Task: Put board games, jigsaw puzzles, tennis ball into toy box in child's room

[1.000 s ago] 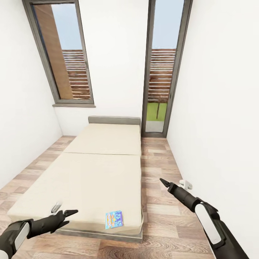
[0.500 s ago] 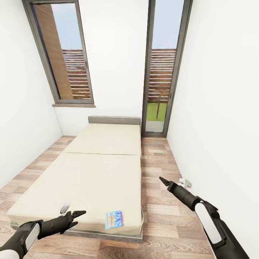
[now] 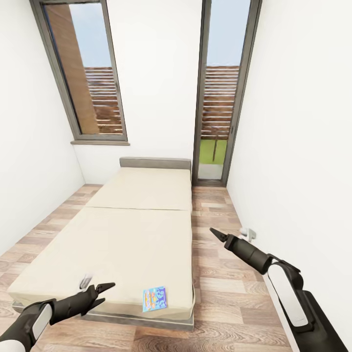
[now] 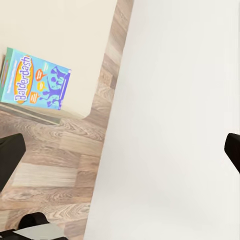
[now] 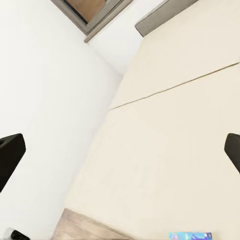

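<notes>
While the base holds at the foot of the bed [image 3: 137,230], both arms have shifted vs. a sec ago: left end effector [image 3: 106,287] has crept fwd along the near bed edge toward the blue board game [image 3: 155,298], and right end effector [image 3: 215,233] has lifted and reached further out over the floor [image 3: 215,293] beside the bed. Camera itself hasn't moved. Judgement: approach phase for the first bed pickup, nothing grasped yet.

Blue game lies flat at the bed's near corner, just short of the edge, well apart from either end effector. Left's fingers stand apart, empty. Right's tips look pinched to a point in head view, yet its wrist view has dark fingertips at opposite frame edges, so I read it as spread, also empty.

Left wrist view gives what head view can't: box lettering, "Balderdash" [image 4: 36,80], w/ wall and floorboards beyond. Right wrist view looks across the mattress seam to the headboard [image 5: 167,15], w/ the game's top edge [image 5: 190,235] barely in frame.
</notes>
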